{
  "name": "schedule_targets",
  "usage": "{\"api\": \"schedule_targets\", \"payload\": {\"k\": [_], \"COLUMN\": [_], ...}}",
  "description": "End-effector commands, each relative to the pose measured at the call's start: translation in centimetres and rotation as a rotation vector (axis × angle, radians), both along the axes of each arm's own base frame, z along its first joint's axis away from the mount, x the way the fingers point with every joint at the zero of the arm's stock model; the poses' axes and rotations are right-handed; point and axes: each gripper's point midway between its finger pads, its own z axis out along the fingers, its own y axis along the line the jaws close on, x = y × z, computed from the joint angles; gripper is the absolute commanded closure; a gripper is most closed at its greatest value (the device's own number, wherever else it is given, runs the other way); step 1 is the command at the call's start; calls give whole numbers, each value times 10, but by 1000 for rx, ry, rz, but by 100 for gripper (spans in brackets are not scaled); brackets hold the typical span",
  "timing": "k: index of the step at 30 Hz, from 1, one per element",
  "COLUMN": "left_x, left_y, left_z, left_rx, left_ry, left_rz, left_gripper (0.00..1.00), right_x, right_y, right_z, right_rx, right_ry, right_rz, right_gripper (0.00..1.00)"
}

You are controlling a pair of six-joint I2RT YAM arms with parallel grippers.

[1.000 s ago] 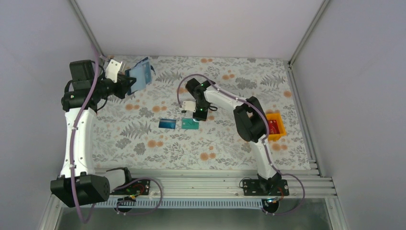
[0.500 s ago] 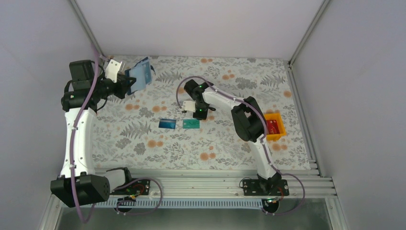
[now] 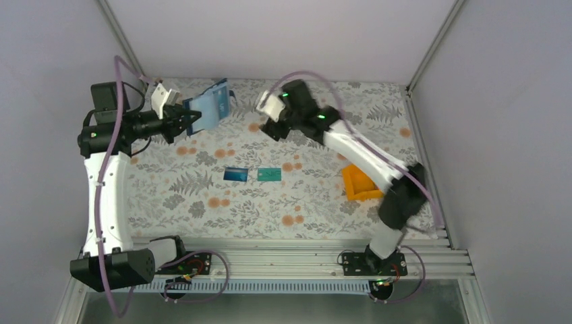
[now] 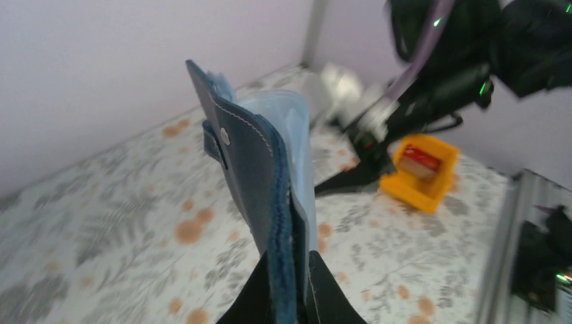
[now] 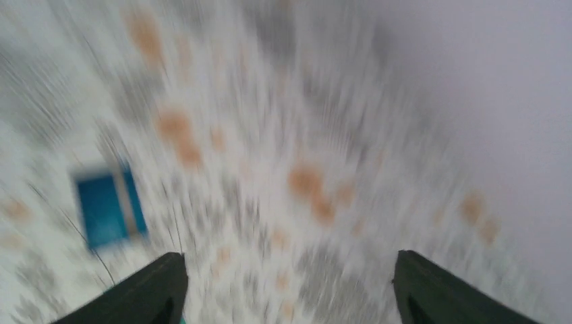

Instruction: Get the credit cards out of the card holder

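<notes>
Left gripper [image 4: 291,300]: clamped on card holder [image 4: 253,182], held upright off the table [image 3: 317,202], pockets offered to its partner. Right gripper [image 5: 287,290]: spread wide, empty, seemingly ready for another card. Below it: blue card [image 5: 108,208], teal card [image 3: 268,174], lying flat.

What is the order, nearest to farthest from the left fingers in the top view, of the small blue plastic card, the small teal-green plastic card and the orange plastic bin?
1. small blue plastic card, lying nearest the left fingers
2. small teal-green plastic card, just right of the blue one
3. orange plastic bin, far on the right side
</notes>
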Motion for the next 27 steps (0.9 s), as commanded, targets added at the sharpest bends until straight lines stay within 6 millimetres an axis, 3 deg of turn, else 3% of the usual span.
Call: {"api": "schedule_targets", "payload": {"k": [1,3,6,10,18,19,24,25,27], "left_x": [-54,-74,-99,-106,-112,-113,-112,-112,-109], "left_y": [-31,-38,-45,-47,-48,-48,-48,-48,-47], "left_z": [52,61,77,83,86,86,83,82,77], "left_rx": [-91,-111,-145,-150,-162,-163,-158,-159,-171], "left_ry": [-188,-231,-339,-363,-383,-384,-382,-377,-358], "left_rz": [-295,-362,-454,-466,-479,-480,-475,-473,-468], "left_gripper": [98,98,98,98,97,98,97,89,58], "right_x": [-83,-121,-150,-153,-155,-157,-169,-171,-172], "right_y": [35,36,43,47,53,54,57,59,64], "right_z": [203,234,261,268,247,245,242,242,243], "right_rx": [678,823,918,916,883,880,868,868,870], "right_ry": [-204,-148,-5,62,138,147,202,210,230], "right_rz": [371,521,644,654,647,655,717,725,724], "right_gripper": [13,10,0,1,5,8,66,74,91]}}
